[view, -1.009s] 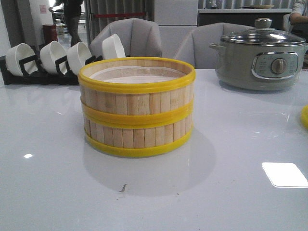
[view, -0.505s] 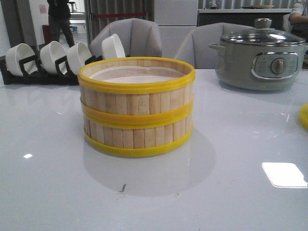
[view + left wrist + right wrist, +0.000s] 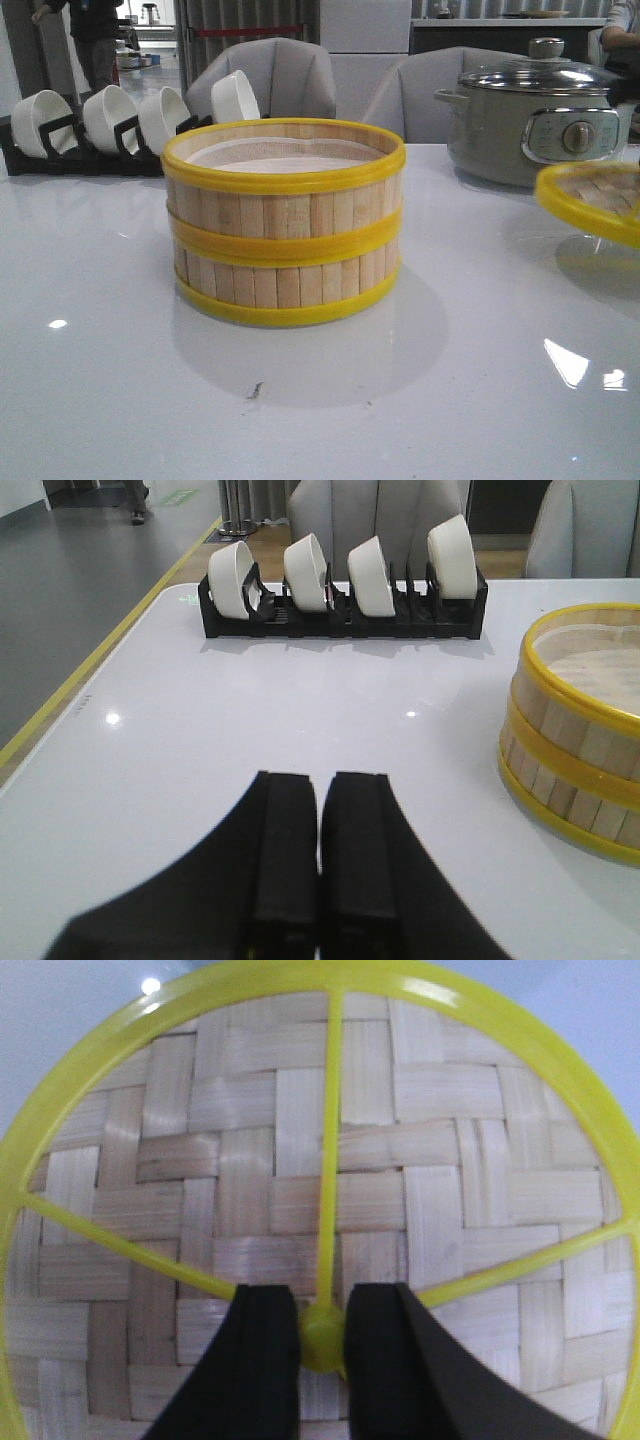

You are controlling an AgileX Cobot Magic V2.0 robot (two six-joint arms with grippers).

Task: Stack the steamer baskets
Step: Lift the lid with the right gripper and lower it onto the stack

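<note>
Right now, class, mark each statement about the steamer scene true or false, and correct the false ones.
1. Two steamer baskets stand stacked on the table. True.
2. The right gripper is open and empty. False: its fingers pinch the yellow knob of the woven lid.
3. The left gripper is shut, holding nothing. True.
4. The bowl rack holds six bowls. False: four white bowls.
5. The grey cooking pot has no lid. False: a glass lid sits on it.
</note>
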